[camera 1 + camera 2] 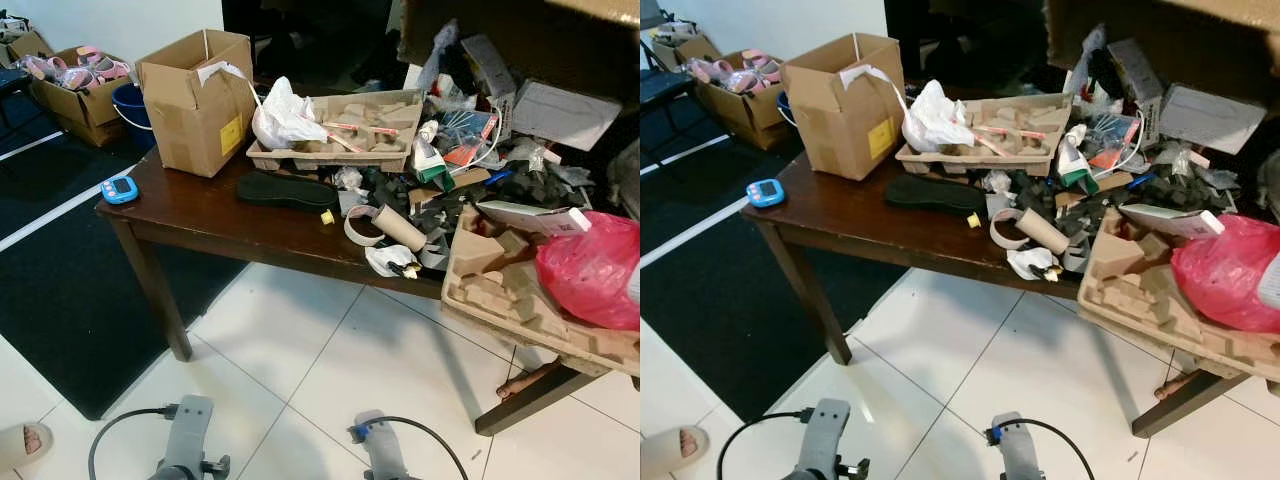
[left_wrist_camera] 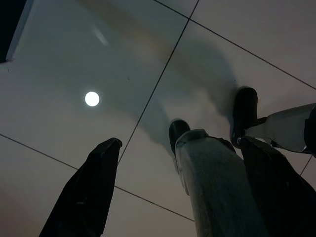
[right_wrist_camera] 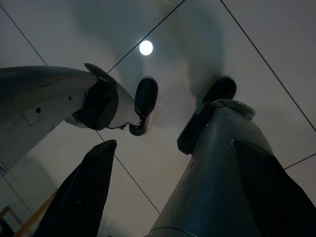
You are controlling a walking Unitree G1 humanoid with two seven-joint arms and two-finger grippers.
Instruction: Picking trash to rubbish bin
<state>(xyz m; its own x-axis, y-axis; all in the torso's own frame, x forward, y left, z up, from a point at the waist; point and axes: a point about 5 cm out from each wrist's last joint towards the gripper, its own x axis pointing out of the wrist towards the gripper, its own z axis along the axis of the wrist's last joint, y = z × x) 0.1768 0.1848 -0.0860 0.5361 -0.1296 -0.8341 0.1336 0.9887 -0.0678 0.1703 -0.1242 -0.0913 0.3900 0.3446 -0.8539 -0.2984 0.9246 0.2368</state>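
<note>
A dark wooden table stands ahead, at 12 o'clock from the robot, on white floor tiles. An open cardboard box sits on its far left part, with a small blue gadget near the left edge. A black rug lies at 10 o'clock.

The trash is piled on the table from 12 to 2 o'clock. There is a white plastic bag in a brown pulp tray, a flat black shoe sole, a cardboard tube and a red plastic bag on another pulp tray.

The left gripper hangs low over the tiles, fingers spread apart, holding nothing. The right gripper hangs the same way, fingers apart and empty.
</note>
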